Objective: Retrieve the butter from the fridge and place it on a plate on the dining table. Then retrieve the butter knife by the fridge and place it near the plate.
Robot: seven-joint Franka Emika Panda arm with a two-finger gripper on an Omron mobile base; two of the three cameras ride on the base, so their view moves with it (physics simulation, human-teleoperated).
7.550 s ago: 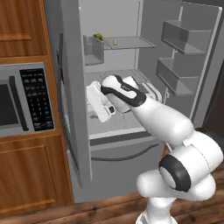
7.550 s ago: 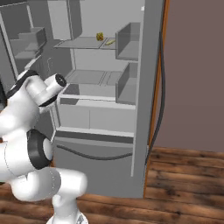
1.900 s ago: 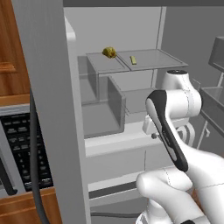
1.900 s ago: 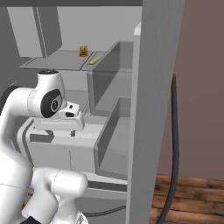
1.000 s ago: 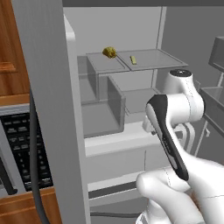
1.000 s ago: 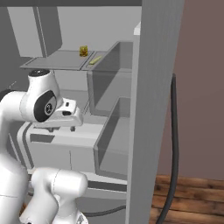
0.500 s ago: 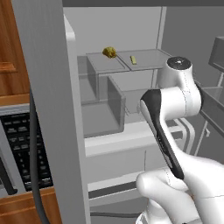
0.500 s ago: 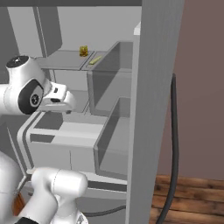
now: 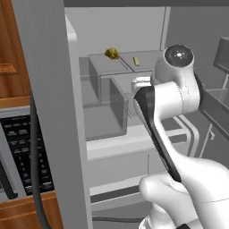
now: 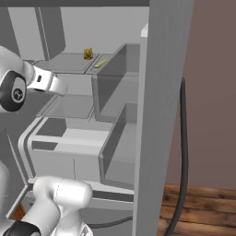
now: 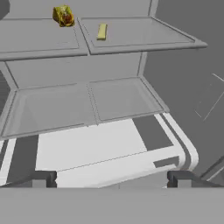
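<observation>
Arm's swung its hand up toward the top shelf since a second ago, so the butter (image 11: 102,31) sits there beside a yellow-green lump (image 11: 63,15) inside the fridge (image 9: 44,89), gripper (image 11: 109,177) wide open and empty, reach-in comes next I'd guess.

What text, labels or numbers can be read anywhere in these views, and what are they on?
No text reads clearly.
Microwave keypad: rows of pale button markings, too small and blurred to read.
Fridge interior, butter: no labels visible.
</observation>
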